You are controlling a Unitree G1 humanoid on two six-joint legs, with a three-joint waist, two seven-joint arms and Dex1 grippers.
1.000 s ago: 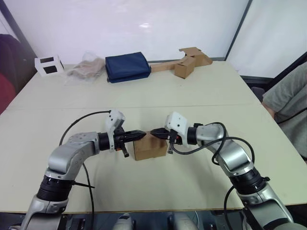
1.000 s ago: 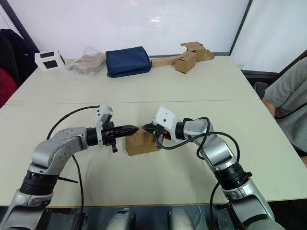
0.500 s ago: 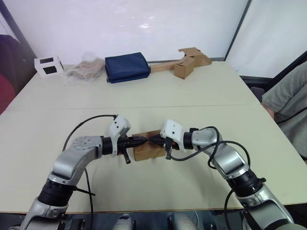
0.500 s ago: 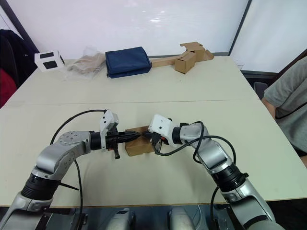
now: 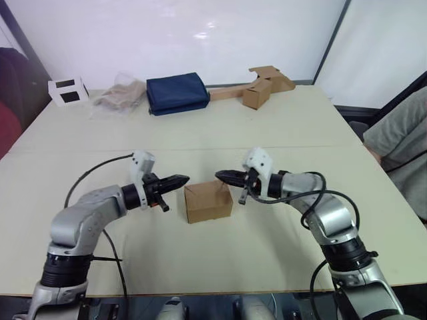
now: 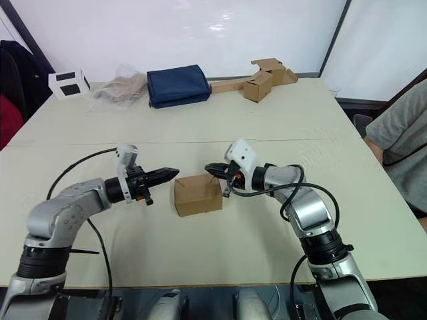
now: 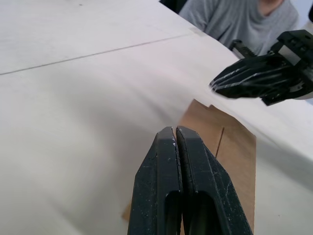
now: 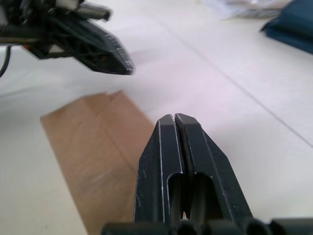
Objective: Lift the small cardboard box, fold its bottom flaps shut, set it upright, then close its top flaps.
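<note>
The small cardboard box (image 5: 208, 202) stands upright on the table between my arms, its top flaps folded flat; its seamed top (image 7: 230, 152) is also in the left wrist view. My left gripper (image 5: 185, 179) is shut and hovers just left of the box, above its top edge, holding nothing. My right gripper (image 5: 219, 175) is shut too, empty, above the box's right rear corner. Neither gripper touches the cardboard. The right wrist view looks over the box top (image 8: 93, 142) with the left gripper (image 8: 128, 69) beyond.
At the table's far edge lie a white box with black windows (image 5: 67, 91), a crumpled plastic bag (image 5: 120, 97), a folded navy cloth (image 5: 176, 93) and a cardboard box joined to a long strip (image 5: 257, 88). A person in grey (image 5: 400, 147) sits at the right.
Both grippers have drawn back and up off the box top, the left one leftward and the right one rightward. The box stays put with its top flaps flat.
</note>
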